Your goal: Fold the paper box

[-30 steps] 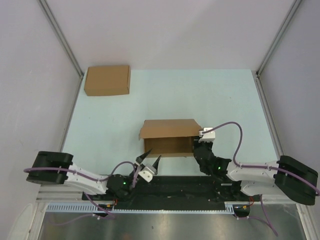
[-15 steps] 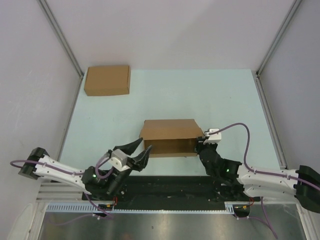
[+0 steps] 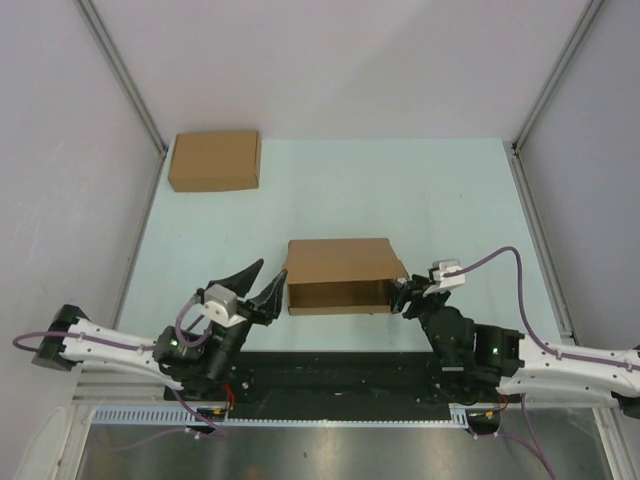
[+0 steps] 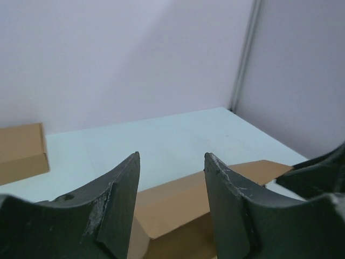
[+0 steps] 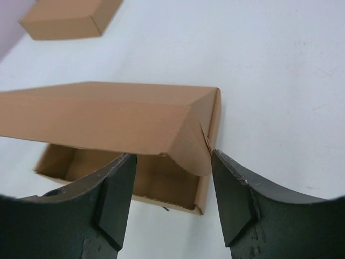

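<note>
paper box (image 3: 340, 262) sits half-closed mid-table, its lid tilted over an open front, just ahead of both pairs of fingers. the left gripper (image 3: 273, 268), fingers spread wide and holding nothing, points at the box's left near corner. from the left wrist, the box lies low between and beyond the fingertips (image 4: 126, 178). the right gripper (image 3: 398, 296), fingers likewise apart and empty, faces the right near corner. there the lid's folded side flap (image 5: 191, 145) hangs in the gap ahead of its fingers; whether they touch it cannot be told. the pale table (image 3: 440, 190) lies open beyond the box and to either side, out to the metal wall rails (image 3: 120, 70). a 2nd, closed cardboard box (image 3: 214, 160) rests well beyond the left fingers, at the far left corner. against 0.5 s earlier, the left gripper has swung left and farther out, and the right gripper has risen.
</note>
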Controlling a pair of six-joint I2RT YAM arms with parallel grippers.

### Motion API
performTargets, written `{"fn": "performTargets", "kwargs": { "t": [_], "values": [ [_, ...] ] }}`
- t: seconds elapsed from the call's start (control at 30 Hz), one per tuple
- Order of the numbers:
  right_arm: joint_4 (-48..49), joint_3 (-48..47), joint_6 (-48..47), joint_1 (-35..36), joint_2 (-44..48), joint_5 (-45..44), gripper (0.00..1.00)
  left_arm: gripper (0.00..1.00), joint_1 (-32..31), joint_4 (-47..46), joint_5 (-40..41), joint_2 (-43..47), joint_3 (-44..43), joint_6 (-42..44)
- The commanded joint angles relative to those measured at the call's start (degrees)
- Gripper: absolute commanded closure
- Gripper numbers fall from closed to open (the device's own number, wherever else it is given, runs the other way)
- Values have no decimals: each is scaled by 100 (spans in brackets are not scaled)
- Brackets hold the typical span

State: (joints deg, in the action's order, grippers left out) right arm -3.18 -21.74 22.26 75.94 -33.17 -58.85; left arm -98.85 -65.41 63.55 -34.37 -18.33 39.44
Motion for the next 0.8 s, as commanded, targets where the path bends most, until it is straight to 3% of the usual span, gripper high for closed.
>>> {"fn": "performTargets", "kwargs": {
  "t": [0.0,0.17,0.3,0.4,0.47,0.53,0.57,0.6,0.67,0.77],
  "values": [
    [-675,-708,33,315,486,-127,37,43,409,290,325,105,66,-374],
    [-851,-1515,-336,492,925,-92,36,41,1015,2106,0,667,-118,-1736],
    [-676,-1833,-635,492,962,-21,31,41,1368,2840,-237,827,-171,-2405],
    [-552,-1860,-802,413,219,-13,32,41,1727,3094,-658,503,-110,-2965],
    [-683,-1869,-532,-7,-337,319,34,41,2078,3682,-949,-68,-319,-3493],
    [-798,-1861,-119,-516,-918,732,46,41,2238,3859,-906,-533,-434,-4030],
    [-711,-1834,-4,-1128,-1041,1413,52,41,2395,3921,-862,-901,-478,-4189],
    [-606,-1782,198,-1465,-1164,1768,63,42,2510,3939,-949,-1035,-479,-4460],
    [-308,-1676,305,-2176,-1463,2601,70,43,2939,4009,-1264,-1282,-453,-4847],
    [-70,-1641,253,-2574,-1859,3000,74,45,3466,4176,-1590,-1388,-417,-5481]
  ]
}}
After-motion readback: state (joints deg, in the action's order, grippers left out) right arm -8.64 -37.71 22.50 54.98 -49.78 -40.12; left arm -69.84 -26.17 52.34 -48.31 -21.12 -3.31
